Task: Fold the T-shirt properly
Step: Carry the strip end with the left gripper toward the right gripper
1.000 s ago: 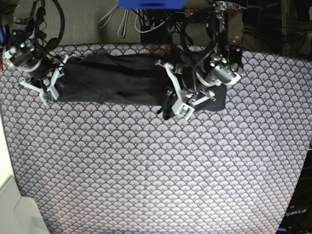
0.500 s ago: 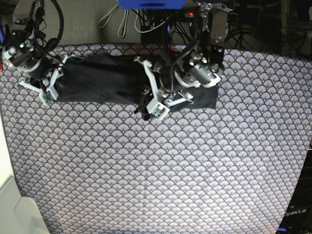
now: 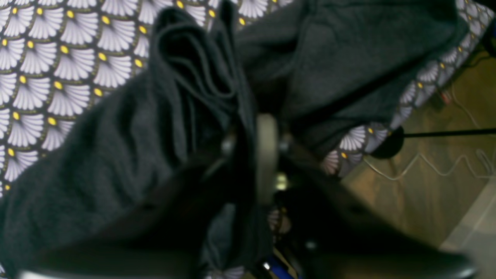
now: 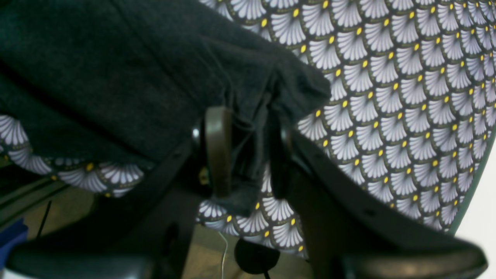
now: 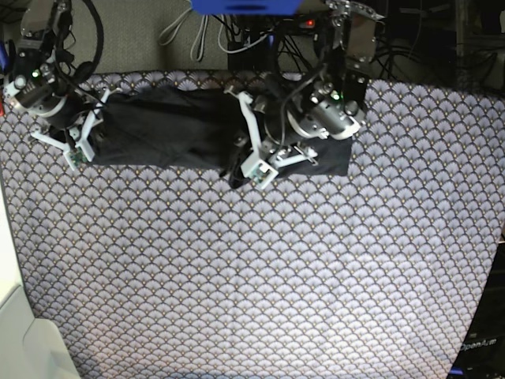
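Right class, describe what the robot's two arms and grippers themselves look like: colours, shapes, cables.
Both arms are black, rounded motor housings with white bracket-like frames, each showing a small green light and looped black cables. The left gripper and right gripper have angular white fingers from above. Up close, the finger pads look like dark, flat, rounded paddles on black links.

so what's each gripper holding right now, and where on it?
Only one holds the T-shirt. The left gripper pinches a bunched fold of it, lifted off the patterned cloth. The right gripper is part open and holds nothing.
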`<act>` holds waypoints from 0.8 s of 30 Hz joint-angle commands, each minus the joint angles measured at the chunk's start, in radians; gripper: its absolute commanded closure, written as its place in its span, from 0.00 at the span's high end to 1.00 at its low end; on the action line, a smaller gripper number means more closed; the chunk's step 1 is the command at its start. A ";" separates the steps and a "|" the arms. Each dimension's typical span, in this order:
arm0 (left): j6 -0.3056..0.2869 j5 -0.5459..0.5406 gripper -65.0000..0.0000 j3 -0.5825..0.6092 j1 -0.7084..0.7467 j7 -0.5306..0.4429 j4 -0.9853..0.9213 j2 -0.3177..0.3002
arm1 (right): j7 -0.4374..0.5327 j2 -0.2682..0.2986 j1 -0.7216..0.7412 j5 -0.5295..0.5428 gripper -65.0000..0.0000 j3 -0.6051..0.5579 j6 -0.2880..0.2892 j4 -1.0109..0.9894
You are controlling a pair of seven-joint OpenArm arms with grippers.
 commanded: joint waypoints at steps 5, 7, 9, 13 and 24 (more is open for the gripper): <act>-0.015 -0.037 0.68 0.004 -0.009 0.047 0.026 0.003 | 0.016 0.011 0.001 0.003 0.27 0.004 -0.003 0.016; -0.016 -0.086 0.81 0.004 -0.012 0.047 0.027 0.002 | 0.016 0.011 0.001 0.003 0.27 0.004 -0.003 0.016; -0.016 -0.144 0.91 -0.002 -0.012 0.049 0.030 0.000 | 0.016 0.011 0.001 0.003 0.27 0.006 -0.003 0.016; -0.010 -0.233 1.00 -0.005 -0.014 0.045 0.087 -0.038 | 0.016 0.011 0.004 0.003 0.27 0.013 -0.003 0.016; -0.005 -0.228 1.00 -0.396 -0.003 0.055 0.093 -0.179 | 0.016 0.004 0.027 0.007 0.27 0.038 -0.003 0.016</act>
